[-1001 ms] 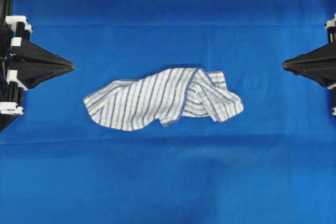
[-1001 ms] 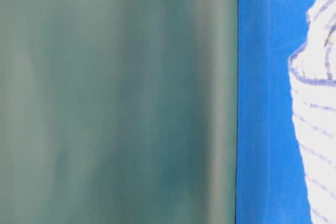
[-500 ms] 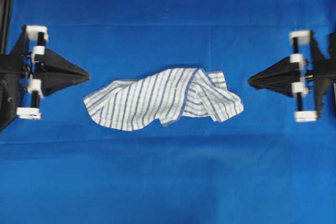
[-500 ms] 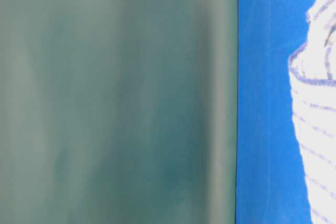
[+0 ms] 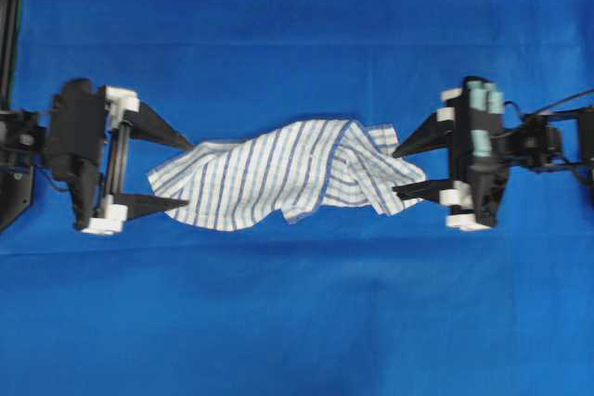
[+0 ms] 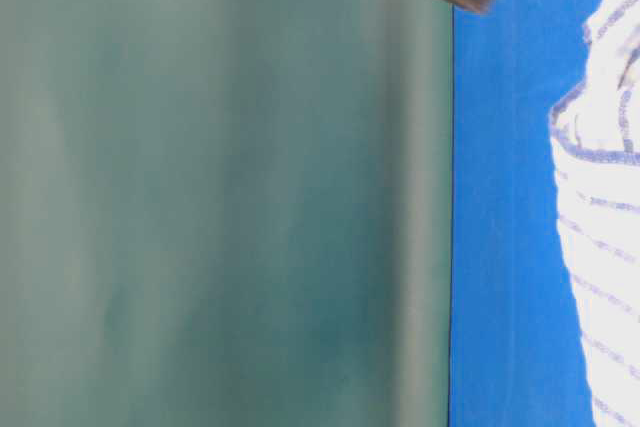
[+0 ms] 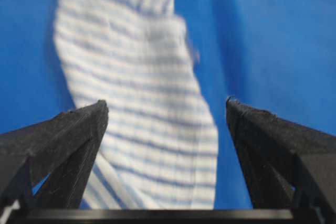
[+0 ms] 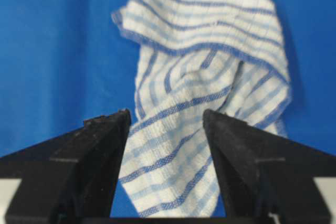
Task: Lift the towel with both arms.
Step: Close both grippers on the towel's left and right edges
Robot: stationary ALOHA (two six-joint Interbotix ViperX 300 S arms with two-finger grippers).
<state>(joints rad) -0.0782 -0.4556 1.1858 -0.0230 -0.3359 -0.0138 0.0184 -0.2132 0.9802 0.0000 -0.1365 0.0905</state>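
At each end of the towel, a black gripper is reaching in with its jaws spread wide and gripping nothing. The left gripper is straddling the towel's left end, one pointed finger above the cloth edge and one below it. The right gripper, carrying pale teal parts, is framing the bunched right end the same way. The striped white towel is lying crumpled in the middle of the blue table cover, flatter on the left and folded over itself on the right. Both wrist views are showing cloth lying between the parted fingers.
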